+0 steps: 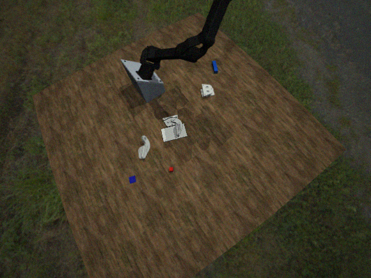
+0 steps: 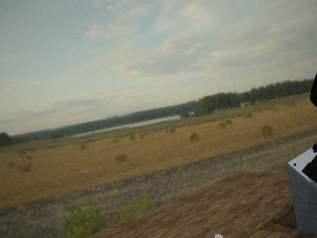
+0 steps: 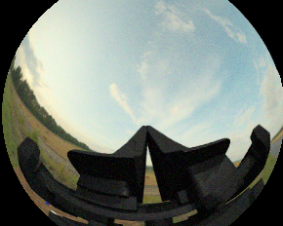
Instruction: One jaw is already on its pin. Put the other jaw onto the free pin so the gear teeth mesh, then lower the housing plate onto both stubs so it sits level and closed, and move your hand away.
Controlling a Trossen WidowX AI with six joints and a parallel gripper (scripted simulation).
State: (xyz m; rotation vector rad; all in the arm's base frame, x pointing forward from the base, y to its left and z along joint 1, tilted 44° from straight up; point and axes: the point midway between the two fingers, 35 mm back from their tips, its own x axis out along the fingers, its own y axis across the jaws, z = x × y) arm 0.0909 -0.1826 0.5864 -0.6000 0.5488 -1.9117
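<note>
Gripper: black, two-fingered [image 3: 146, 129]; closed, fingertips together, nothing held. It is raised towards the sky in the wrist view and lies outside the top view.

Arm: black, jointed [image 1: 213, 23] [image 2: 314, 94], mounted on a grey wedge-shaped stand [image 1: 149, 91] [image 2: 303, 200] at the far left of the brown wooden table [image 1: 230, 186] [image 2: 232, 197]; it reaches right and leaves the top view at the far side.

Base: white, flat, rectangular [image 1: 168, 135], near the table's middle, bearing one curved white jaw [image 1: 178, 129]. Tooth meshing: too small to tell.

Loose jaw: white, curved, toothed at its far end [image 1: 144, 148]; on the table left of the base, well apart from it and off its pin.

Housing plate, apparently: white piece with round holes [image 1: 208, 89], on the table to the far right of the base; not fitted over it.

Sundries: blue bar [image 1: 215, 67], beyond the housing plate; red cube [image 1: 171, 169], nearer than the base; flat dark-blue square [image 1: 132, 179], nearer than the loose jaw.
</note>
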